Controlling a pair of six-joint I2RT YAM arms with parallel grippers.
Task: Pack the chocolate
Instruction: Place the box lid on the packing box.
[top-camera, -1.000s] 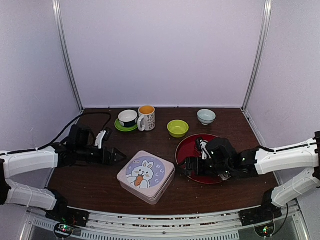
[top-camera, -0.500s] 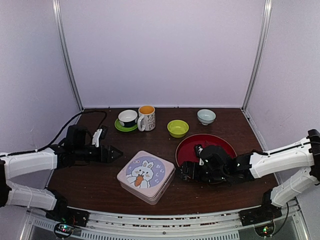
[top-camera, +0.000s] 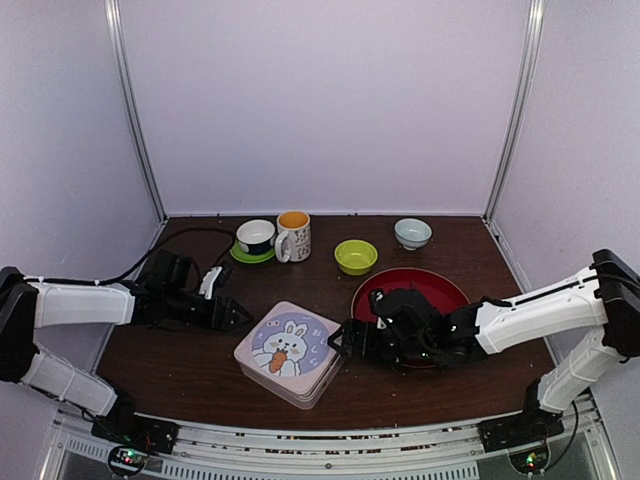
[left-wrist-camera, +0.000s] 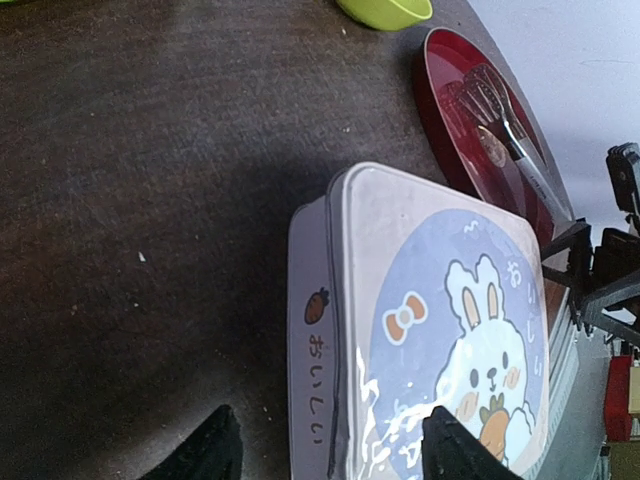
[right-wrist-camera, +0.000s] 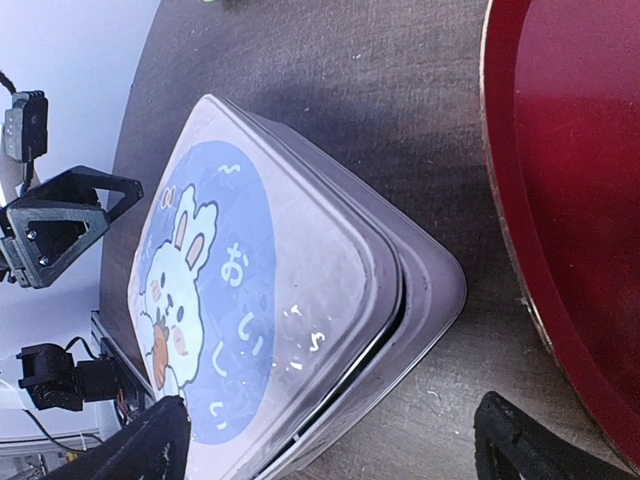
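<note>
- Step in hand: opening the container. The bunny tin (top-camera: 292, 352) has its lid (left-wrist-camera: 440, 330) on, so packing cannot begin.
- Left gripper (top-camera: 234, 314): fingers (left-wrist-camera: 210, 455) part open, holding nothing. The tin's near corner sits just ahead, between the fingertips.
- Right gripper (top-camera: 338, 340): spread wide and empty. The tin's opposite corner lies directly ahead between its fingers (right-wrist-camera: 150, 440), with the red plate (right-wrist-camera: 560, 200) just to one side.
- Chocolate: not identifiable in any view. A small brown spot lies beside the metal whisk (left-wrist-camera: 512, 135) on the plate, beyond the tin from the left gripper. It is too small to tell what it is.
- Next move, as judged: one gripper clamps the tin's base wall, and the other catches the lid rim at the seam and lifts it squarely.
</note>
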